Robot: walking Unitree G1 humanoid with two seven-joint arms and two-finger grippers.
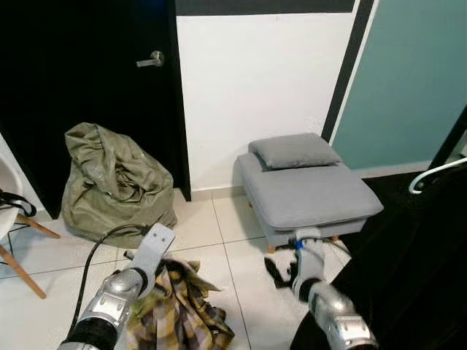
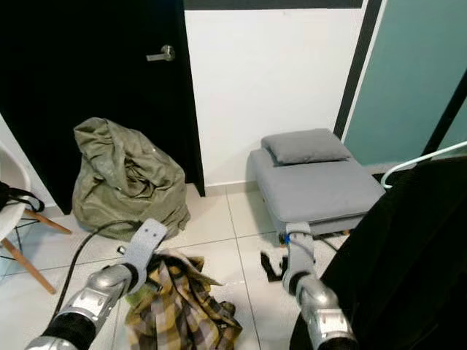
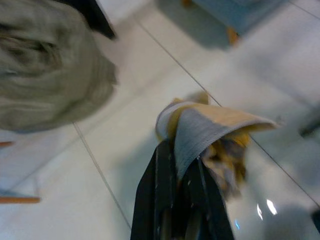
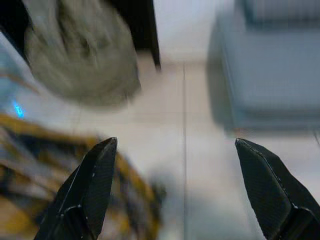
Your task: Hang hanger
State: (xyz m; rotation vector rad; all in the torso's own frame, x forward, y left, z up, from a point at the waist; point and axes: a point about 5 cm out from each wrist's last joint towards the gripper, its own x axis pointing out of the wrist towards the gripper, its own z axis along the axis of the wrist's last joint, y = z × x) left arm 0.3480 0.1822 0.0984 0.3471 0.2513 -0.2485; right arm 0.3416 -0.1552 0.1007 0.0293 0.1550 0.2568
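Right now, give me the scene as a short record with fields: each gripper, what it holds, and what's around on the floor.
left gripper: jaws shut on plaid shirt, lifted off the tiled floor
right gripper: jaws open, holding nothing, above the floor
white hanger: at right, over a black garment
olive bag: by the black door
grey ottoman: cushion on top

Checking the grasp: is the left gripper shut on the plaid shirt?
Shut: the left gripper pinches a fold of the plaid shirt, lifting it.
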